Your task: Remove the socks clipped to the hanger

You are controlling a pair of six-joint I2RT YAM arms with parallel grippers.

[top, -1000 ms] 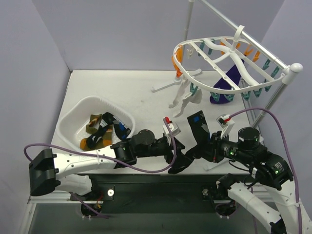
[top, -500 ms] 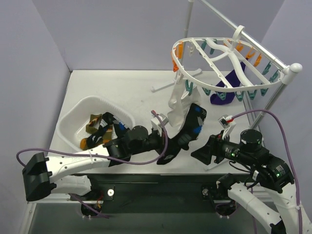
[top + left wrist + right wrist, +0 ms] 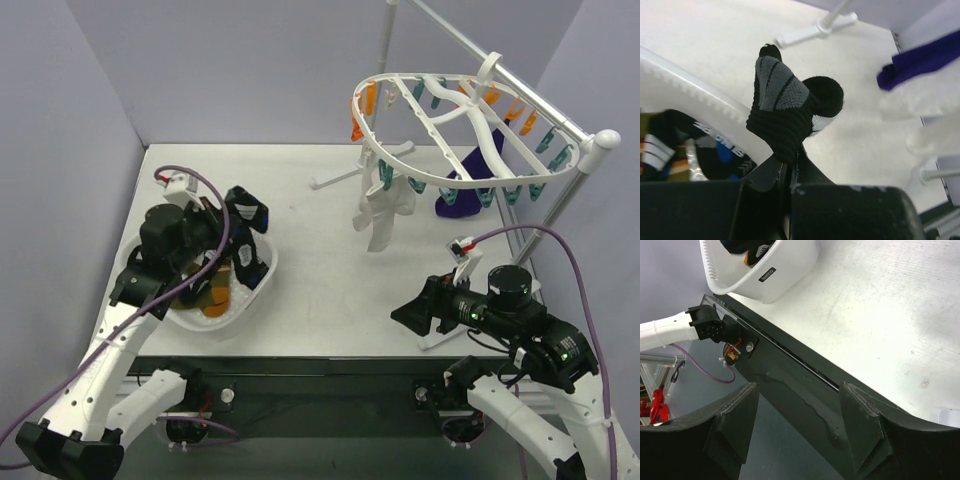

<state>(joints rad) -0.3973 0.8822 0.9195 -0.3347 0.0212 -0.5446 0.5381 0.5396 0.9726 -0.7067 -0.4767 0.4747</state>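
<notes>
the left hand is clenching a black sock above the white tub. the right hand is hovering released over the tabletop edge. a white sock and a purple sock are hanging clipped to the hanger.

1. I see the black sock in the centre of the left wrist view: black, with a grey panel crossed by black stripes and a white patch.
2. Hanger, upper right of the top view: white frame, teal and orange clips.
3. Purple sock: dark purple. White sock: plain white.
4. Tub, left: white. Tub socks: orange-brown, plus black with blue and white print.
</notes>
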